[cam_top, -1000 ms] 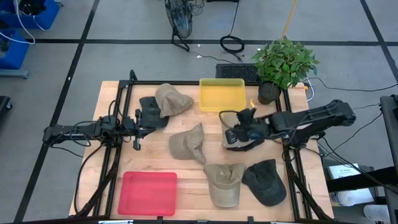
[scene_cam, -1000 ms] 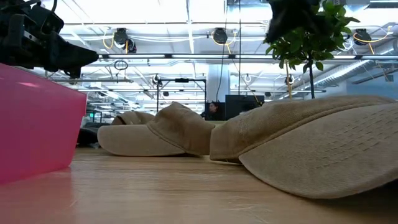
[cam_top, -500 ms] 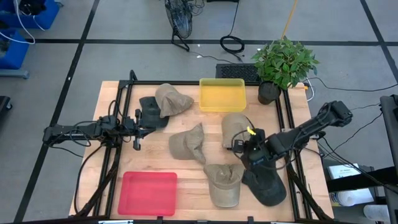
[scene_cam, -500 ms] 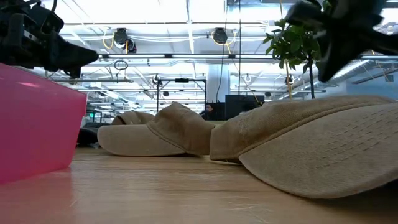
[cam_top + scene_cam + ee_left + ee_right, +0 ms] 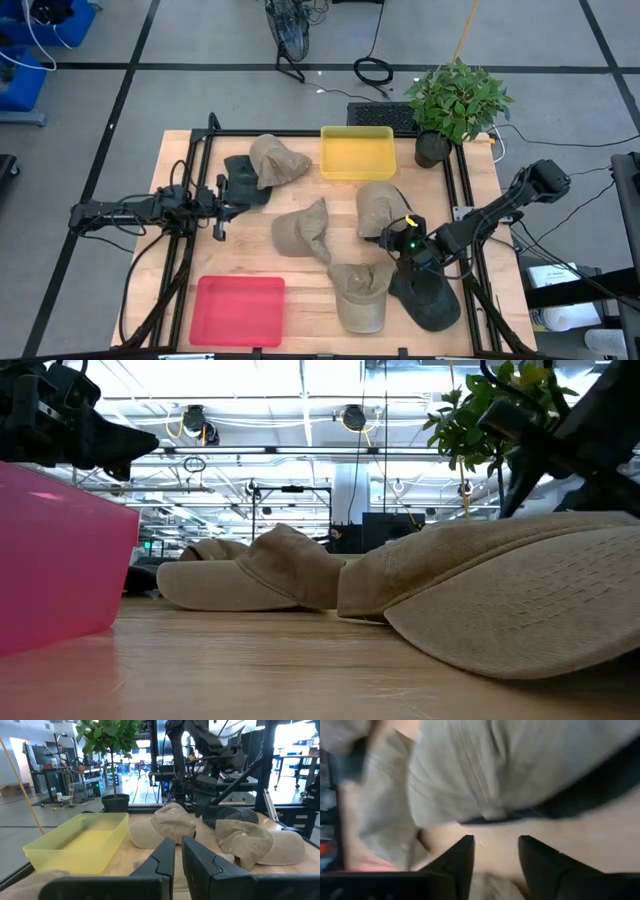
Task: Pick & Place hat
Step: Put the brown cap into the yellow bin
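R pincer (image 5: 408, 250) is hovering w/ fingers spread, nothing in it, just beside the dark hat (image 5: 428, 292) at the desk (image 5: 312, 289) front-right. L pincer (image 5: 222, 196) is waiting at left, pressed together, empty. Six hats are sitting on the desk; yellow bin (image 5: 356, 152) and red bin (image 5: 238, 310) are both showing no hat. Looks like nothing placed yet, grab + drop remaining.

The right arm reaches in from the table's right side, bent low, its right hand (image 5: 408, 246) pointed down near the front right, its two dark fingers (image 5: 458, 862) parted. The left arm lies stretched level from the left edge, its left hand (image 5: 222, 195) closed, fingers (image 5: 165, 860) nearly touching.
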You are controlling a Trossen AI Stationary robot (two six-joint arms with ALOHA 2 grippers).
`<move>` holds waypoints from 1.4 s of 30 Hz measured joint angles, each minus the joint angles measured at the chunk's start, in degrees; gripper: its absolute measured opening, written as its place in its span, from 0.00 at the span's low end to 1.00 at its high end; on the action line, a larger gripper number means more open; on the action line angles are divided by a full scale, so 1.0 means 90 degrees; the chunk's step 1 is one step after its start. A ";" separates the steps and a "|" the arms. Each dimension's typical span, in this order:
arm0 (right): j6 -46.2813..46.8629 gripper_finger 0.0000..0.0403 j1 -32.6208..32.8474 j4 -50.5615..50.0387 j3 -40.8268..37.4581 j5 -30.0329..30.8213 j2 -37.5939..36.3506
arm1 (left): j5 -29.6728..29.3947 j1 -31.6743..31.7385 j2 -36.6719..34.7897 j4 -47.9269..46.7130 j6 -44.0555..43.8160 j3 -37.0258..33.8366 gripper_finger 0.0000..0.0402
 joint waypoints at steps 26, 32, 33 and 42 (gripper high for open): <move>-0.1404 0.49 -0.0831 0.1330 -0.0675 0.2412 -0.0374 | -0.0002 0.0001 0.0002 0.0135 -0.0362 0.0001 0.09; -0.1741 0.36 -0.1461 0.1298 -0.0675 0.1869 -0.0374 | -0.0005 0.0000 0.0002 0.0155 -0.0440 -0.0001 0.09; -0.1853 0.32 -0.1519 0.1327 -0.0675 0.1776 -0.0374 | -0.0005 -0.0002 0.0002 0.0152 -0.0442 0.0001 0.09; -0.3545 0.03 -0.1641 0.2120 -0.0672 0.1395 -0.0922 | -0.0005 0.0001 0.0002 0.0116 -0.0612 0.0001 0.09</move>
